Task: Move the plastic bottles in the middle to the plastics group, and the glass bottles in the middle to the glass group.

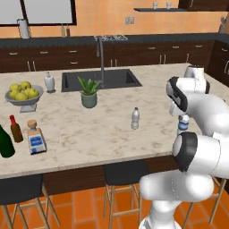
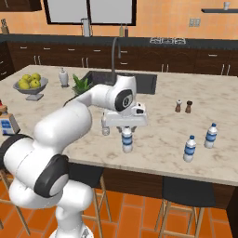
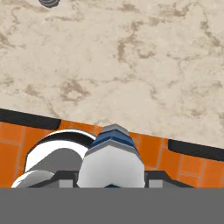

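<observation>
I have a blue-label bottle (image 2: 127,139) in my gripper (image 2: 126,131), with the fingers squeezed on its top part. It stands near the front edge of the tabletop (image 2: 158,135), and I cannot tell if its bottom touches the top or hangs just above. In my hand view the bottle (image 3: 111,157) sits right between my fingers. I think I am taking it to the plastics group, the two blue-label bottles (image 2: 189,148) (image 2: 210,135) off to my right. Next I need to carry it that way, set it down upright near them without knocking them, then let go. The plain bottle (image 1: 135,118) waits in the middle. The cork bottle (image 1: 35,137) stands at the far left beside the red-cap bottle (image 1: 15,129) and the green bottle (image 1: 6,142).
</observation>
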Robot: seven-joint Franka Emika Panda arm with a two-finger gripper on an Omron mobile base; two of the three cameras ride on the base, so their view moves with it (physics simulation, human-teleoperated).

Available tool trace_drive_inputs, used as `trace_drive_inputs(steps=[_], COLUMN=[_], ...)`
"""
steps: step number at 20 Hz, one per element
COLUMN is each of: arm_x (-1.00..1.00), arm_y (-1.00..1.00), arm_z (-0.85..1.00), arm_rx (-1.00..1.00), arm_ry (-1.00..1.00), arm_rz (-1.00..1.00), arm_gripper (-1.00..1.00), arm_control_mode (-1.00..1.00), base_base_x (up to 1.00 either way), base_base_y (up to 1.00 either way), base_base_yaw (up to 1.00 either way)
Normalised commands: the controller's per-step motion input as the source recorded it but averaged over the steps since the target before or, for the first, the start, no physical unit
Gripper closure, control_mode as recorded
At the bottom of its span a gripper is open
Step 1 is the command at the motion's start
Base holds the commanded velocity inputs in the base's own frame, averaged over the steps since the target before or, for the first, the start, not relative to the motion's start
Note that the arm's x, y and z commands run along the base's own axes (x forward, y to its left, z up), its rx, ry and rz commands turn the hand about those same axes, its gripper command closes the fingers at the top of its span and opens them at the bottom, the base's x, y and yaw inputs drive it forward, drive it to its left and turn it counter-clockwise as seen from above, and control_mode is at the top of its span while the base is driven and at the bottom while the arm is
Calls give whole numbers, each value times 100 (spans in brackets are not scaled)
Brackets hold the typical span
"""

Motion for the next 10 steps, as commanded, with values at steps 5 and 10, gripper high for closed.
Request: trace_drive_inputs(steps=[5, 10], arm_x=[10, 48], arm_y=[-85, -64], arm_z=[2, 4], arm_rx=[-5, -2], arm_ry=[0, -3], arm_rz=[-2, -1], arm_gripper=[100, 100], arm_control_mode=[-100, -100], base_base_x=[0, 0], base_base_y=[0, 0], base_base_yaw=[0, 0])
